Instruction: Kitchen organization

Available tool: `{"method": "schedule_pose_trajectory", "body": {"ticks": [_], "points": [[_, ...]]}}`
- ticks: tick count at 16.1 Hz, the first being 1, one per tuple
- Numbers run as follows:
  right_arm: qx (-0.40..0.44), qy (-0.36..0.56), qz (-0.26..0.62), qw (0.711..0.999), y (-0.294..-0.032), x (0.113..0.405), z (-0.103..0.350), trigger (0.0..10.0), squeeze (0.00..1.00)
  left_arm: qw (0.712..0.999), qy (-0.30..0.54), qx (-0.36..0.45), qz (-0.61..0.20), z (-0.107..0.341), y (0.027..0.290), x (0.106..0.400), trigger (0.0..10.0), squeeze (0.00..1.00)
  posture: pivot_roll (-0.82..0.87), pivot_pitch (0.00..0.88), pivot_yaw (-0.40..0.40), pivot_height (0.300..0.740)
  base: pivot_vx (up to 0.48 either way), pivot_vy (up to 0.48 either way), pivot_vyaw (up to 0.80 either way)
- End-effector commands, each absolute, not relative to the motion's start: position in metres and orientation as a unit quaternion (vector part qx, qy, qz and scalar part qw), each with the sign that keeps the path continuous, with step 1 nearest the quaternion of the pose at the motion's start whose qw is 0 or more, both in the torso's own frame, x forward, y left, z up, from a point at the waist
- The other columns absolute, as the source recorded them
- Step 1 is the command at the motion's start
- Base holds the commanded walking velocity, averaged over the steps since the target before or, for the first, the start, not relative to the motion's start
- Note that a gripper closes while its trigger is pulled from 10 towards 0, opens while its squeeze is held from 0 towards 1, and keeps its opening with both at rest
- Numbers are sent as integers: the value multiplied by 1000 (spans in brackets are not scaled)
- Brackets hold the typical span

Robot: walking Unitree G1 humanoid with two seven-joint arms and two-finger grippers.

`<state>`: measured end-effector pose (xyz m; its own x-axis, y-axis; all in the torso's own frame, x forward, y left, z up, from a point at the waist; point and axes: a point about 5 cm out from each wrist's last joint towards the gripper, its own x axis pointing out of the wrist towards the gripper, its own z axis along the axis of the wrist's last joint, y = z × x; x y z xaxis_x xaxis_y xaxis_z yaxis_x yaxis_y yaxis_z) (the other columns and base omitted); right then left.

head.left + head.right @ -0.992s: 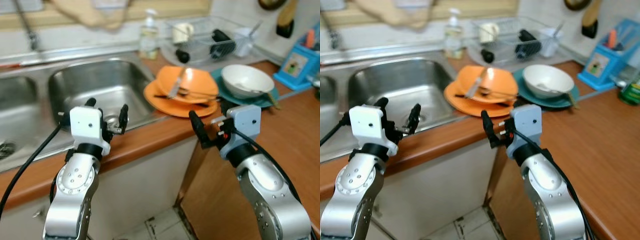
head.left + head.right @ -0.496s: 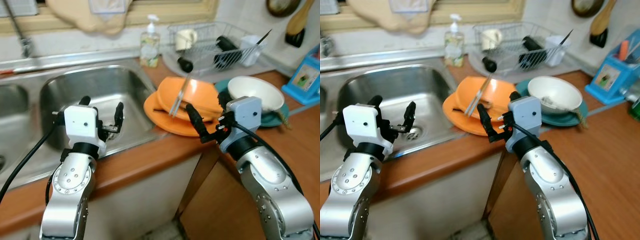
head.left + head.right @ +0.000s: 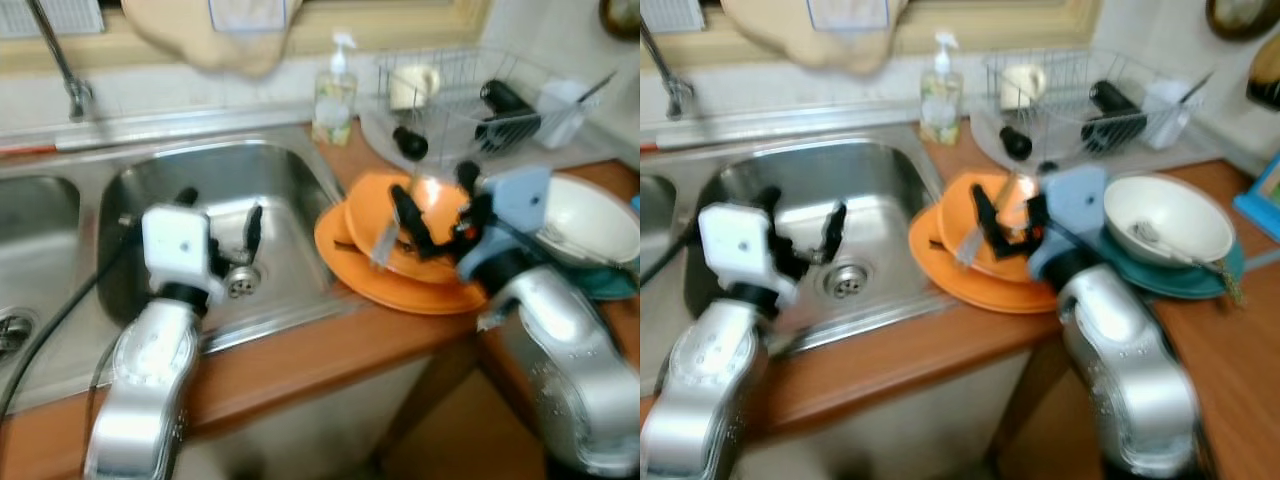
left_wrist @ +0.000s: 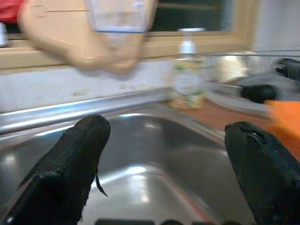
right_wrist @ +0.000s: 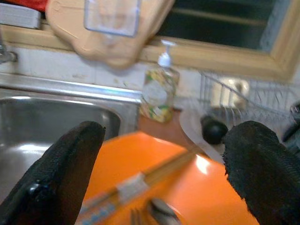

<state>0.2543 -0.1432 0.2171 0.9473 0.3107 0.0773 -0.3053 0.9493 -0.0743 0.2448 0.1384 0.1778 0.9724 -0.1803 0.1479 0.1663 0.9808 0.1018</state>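
On the bench just right of the sink (image 3: 60,290), the stacked orange plates (image 3: 985,285) carry chopsticks (image 5: 140,180) and cutlery, dirty ware seemingly parked by the basin for washing. Right gripper (image 3: 1008,212) hovers directly over them, fingers spread wide and empty, probably lining up a pick. Beside the plates sits a white bowl (image 3: 1168,218) on a teal plate (image 3: 1200,280); at the bench's back edge stand a soap bottle (image 3: 940,90) and dish rack (image 3: 1090,100). Left gripper (image 3: 215,225) hangs over the basin, fingers apart, holding nothing.
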Motion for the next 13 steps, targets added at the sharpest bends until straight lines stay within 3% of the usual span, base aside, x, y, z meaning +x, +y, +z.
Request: {"method": "schedule_pose_trajectory", "body": {"ticks": [1, 8, 13], "points": [[-23, -50, 163, 985, -142, 256, 224, 10000, 0, 991, -85, 54, -88, 182, 140, 245, 10000, 0, -53, 0, 0, 740, 0, 0, 0], [-20, -13, 149, 988, -144, 265, 225, 10000, 0, 990, -83, 67, -92, 183, 140, 250, 10000, 0, -45, 0, -1, 740, 0, 0, 0], [-12, 76, 148, 986, -148, 273, 219, 10000, 0, 987, -84, 86, -111, 186, 142, 255, 10000, 0, -47, 0, 6, 740, 0, 0, 0]]}}
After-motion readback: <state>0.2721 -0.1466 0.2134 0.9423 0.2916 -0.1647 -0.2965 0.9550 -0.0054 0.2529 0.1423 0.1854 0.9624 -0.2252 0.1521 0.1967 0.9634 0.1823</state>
